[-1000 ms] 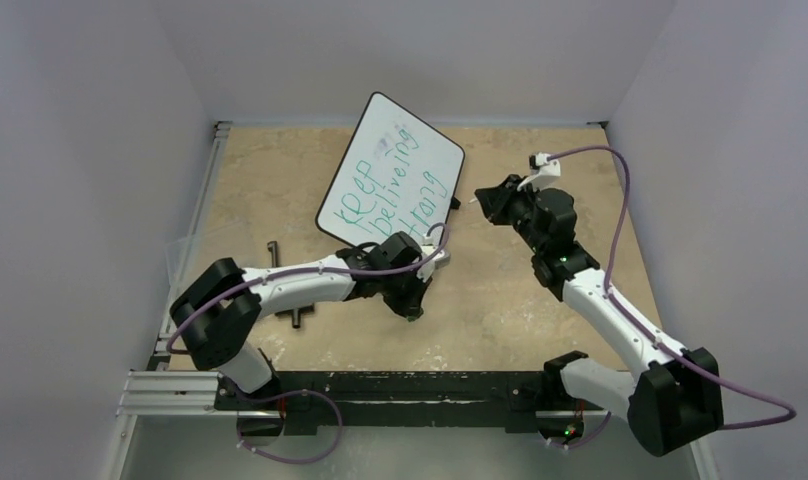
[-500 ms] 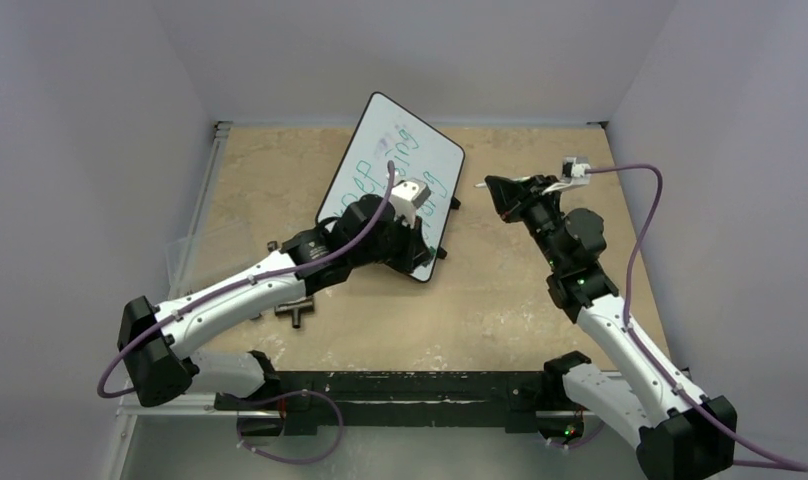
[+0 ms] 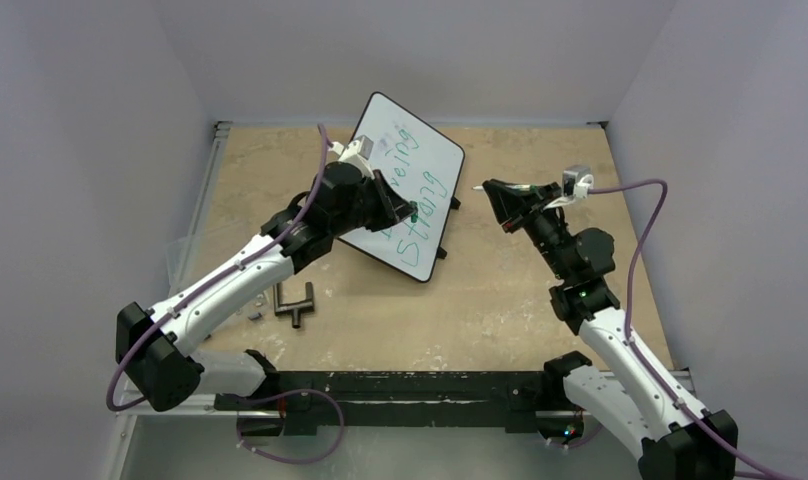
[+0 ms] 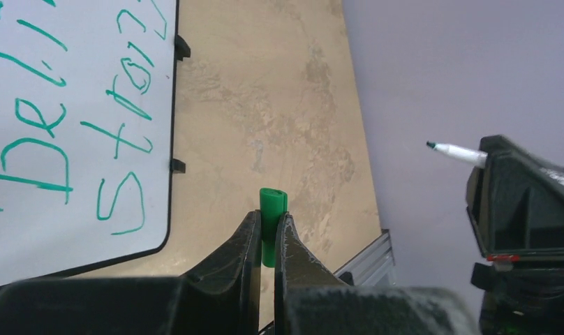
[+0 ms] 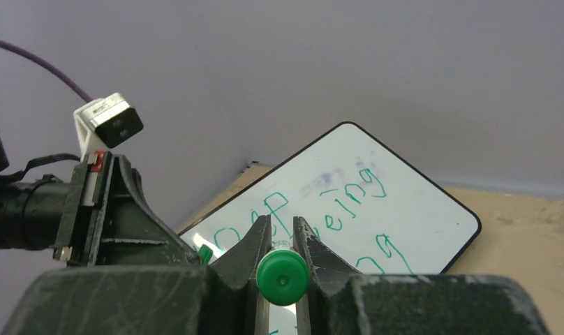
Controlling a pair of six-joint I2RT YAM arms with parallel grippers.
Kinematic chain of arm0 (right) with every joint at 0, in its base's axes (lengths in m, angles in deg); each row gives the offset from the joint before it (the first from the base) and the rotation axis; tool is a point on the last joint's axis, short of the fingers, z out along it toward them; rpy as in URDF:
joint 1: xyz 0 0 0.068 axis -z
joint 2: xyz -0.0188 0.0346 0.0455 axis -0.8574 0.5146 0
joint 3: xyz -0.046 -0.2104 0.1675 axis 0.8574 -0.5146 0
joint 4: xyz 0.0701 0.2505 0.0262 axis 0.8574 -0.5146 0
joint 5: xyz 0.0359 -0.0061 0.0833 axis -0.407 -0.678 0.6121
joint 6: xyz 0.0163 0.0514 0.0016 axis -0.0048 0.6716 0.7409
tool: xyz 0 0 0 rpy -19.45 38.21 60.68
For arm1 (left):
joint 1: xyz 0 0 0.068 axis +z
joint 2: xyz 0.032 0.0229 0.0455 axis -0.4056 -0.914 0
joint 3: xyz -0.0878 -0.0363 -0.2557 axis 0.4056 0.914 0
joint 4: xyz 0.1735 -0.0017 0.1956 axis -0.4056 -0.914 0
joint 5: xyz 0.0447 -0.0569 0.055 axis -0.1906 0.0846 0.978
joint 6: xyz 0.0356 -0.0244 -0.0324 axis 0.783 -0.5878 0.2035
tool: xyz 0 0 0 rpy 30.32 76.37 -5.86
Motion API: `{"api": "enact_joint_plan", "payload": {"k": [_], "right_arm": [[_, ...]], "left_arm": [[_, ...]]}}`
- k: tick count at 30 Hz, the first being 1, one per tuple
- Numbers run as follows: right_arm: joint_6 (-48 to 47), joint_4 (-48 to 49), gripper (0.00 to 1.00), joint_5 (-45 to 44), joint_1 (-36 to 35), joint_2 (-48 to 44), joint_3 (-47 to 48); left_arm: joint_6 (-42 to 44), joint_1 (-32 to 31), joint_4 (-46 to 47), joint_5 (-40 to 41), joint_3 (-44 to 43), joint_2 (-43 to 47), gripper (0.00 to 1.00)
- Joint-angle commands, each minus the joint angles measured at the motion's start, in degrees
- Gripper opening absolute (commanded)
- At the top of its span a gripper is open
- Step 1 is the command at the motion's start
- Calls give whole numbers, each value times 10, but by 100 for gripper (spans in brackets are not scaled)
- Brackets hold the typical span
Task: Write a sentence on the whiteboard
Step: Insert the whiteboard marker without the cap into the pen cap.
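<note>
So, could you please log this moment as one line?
left claw: shut on cap | right claw: shut on marker | whiteboard: sentence written

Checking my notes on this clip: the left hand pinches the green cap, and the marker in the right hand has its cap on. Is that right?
No. The marker in the right hand is uncapped: the left wrist view shows its bare tip sticking out. The left hand does pinch the green cap, apart from the marker.
</note>
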Motion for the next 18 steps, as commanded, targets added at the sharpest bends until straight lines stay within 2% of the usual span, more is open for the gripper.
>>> {"api": "enact_joint_plan", "payload": {"k": [1,5,8,12,18], "right_arm": [[-30,95,0,44,-9,-3,-23],[-82,135,0,30,-47,17,-25],[-137,147,0,12,-90,36,-11],[-172,193,0,13,-123,55,-15],[-236,261,0,3,-175,76,-33]], "left_arm": [[-106,6,57,5,-11,11,0],[-222,9,-136,93,-121,-16,0],[-318,24,-267,81,-186,-46,0],[-402,35,-241,40,-153,-36,0],[-461,41,-238,20,-138,-32,0]]}}
